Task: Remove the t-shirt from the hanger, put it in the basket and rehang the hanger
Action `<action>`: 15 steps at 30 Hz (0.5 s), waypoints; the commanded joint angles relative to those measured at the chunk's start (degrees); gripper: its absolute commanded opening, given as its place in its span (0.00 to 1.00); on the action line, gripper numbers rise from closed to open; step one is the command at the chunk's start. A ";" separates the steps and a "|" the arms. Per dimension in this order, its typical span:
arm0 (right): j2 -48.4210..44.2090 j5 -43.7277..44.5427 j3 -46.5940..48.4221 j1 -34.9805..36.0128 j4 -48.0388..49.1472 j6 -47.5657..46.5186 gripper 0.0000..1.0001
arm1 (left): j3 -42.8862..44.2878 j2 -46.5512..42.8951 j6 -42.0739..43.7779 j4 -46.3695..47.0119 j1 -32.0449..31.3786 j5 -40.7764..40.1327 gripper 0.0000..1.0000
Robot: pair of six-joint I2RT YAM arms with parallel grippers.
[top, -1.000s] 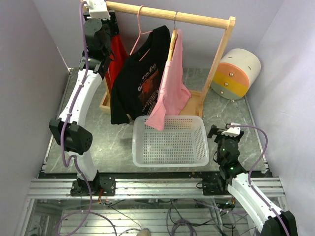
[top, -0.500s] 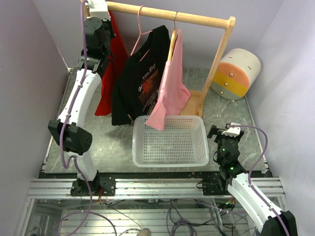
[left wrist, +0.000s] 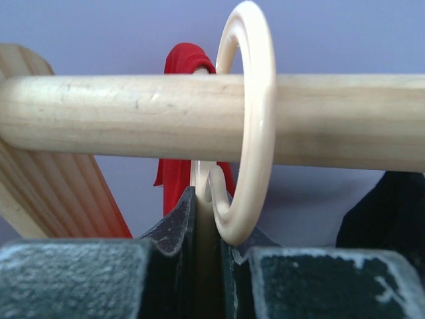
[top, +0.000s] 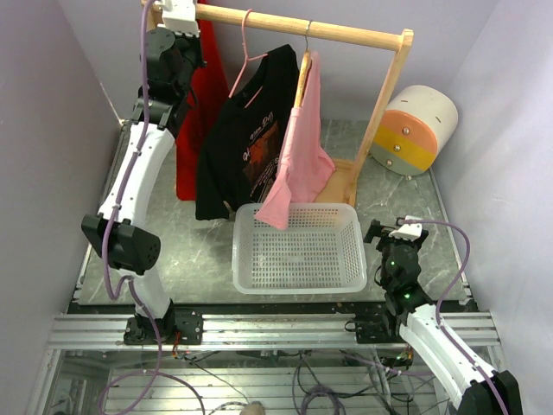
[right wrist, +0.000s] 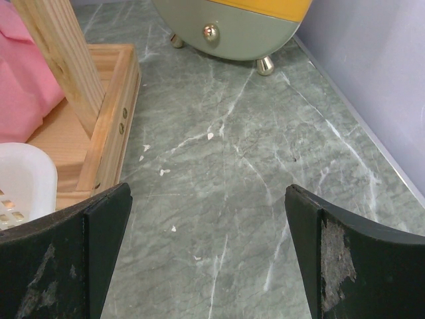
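A red t-shirt (top: 192,130) hangs at the left end of the wooden rod (top: 294,28) on a cream hanger, whose hook (left wrist: 255,119) loops over the rod (left wrist: 133,113). My left gripper (left wrist: 211,206) is up at the rod (top: 188,24), shut on the hanger's neck just under the hook. Red cloth (left wrist: 189,56) shows behind the rod. My right gripper (right wrist: 209,219) stands open over bare marble, right of the basket (top: 390,232), holding nothing.
A black t-shirt (top: 246,138) on a pink wire hanger (top: 244,52) and a pink garment (top: 302,147) hang further right. A white basket (top: 298,207) sits below them. A round toy cabinet (top: 415,130) stands by the rack's right post (top: 384,95). Purple walls close in on three sides.
The left gripper closed on the cream hanger's neck. The red t-shirt, bunched up beside the arm a second ago, now hangs down full length. The right arm stayed still.
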 commanded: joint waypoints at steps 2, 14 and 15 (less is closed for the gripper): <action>-0.12 -0.12 -5.08 0.19 1.38 -0.31 1.00 | 2.75 -6.27 2.59 5.18 0.41 6.62 0.07; -0.20 -0.10 -5.08 0.16 1.30 -0.33 1.00 | 0.97 -11.04 4.61 1.50 1.11 11.70 0.07; -0.15 -0.10 -5.10 0.18 1.34 -0.33 1.00 | 0.43 -11.50 5.16 0.20 1.11 11.76 0.07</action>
